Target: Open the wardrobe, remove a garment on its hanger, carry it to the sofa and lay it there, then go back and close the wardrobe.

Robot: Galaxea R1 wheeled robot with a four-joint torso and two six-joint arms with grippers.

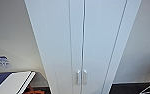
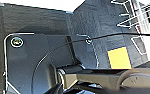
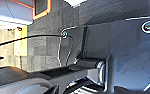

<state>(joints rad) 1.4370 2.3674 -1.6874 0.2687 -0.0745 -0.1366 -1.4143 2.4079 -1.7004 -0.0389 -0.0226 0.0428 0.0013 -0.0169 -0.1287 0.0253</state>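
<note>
Claw state cannot be told for either arm; handles [image 1: 81, 77], upright at the shut wardrobe [image 1: 66, 45] doors' seam, are seen dead ahead.

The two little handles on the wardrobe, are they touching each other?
Apart. In the head view the left handle and the right handle stand side by side on the wardrobe, with the doors' seam between them.

wardrobe [image 1: 81, 37] centre, doors shut | handles [image 1: 81, 77] side by side (low) | table [image 1: 12, 83] left
</note>
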